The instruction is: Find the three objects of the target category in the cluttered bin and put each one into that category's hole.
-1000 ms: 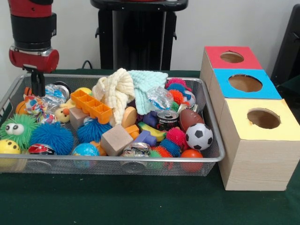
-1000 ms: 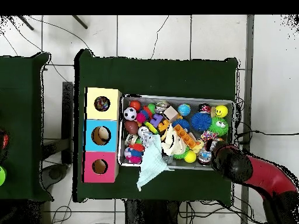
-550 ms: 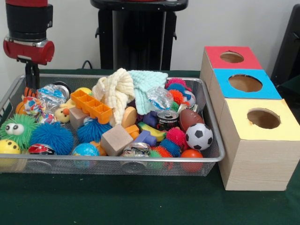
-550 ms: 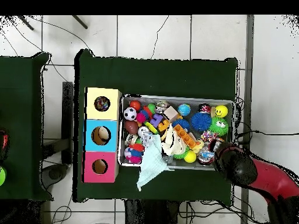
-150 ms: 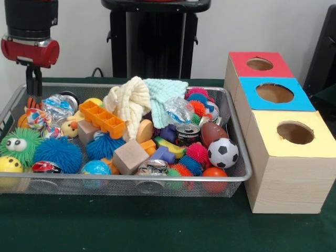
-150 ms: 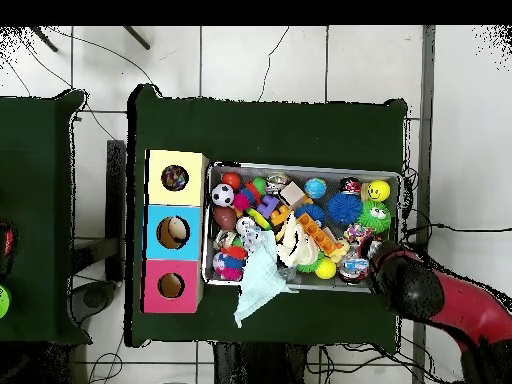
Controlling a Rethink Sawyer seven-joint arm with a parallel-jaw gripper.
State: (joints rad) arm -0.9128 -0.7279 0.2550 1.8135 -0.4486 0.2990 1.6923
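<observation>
Since a second ago my arm has lifted and pulled back toward the bin's corner; the claw (image 5: 33, 84) now hangs above the rim rather than down among the toys, and nothing in the bin (image 5: 157, 181) looks displaced. The claw is pressed together, and I see nothing carried in it.

Which category I am after is not marked anywhere I can see, so I judge this a search step. The likeliest candidates close by are the crumpled clear plastic bottle (image 5: 56, 105) and the small can (image 5: 69, 97) behind it, both just below the claw and slightly toward the bin's middle. A second crushed bottle (image 5: 178, 110) and a dark can (image 5: 187, 134) lie well apart, near the box end.

To do this well I would descend straight onto one piece standing clear of its neighbours, avoiding the yellow cloth (image 5: 128, 102) and the orange tray (image 5: 102, 119), which could drag along.

The three boxes (image 5: 286, 152) stand beside the bin's far end on the green surface (image 5: 157, 226), holes up.
</observation>
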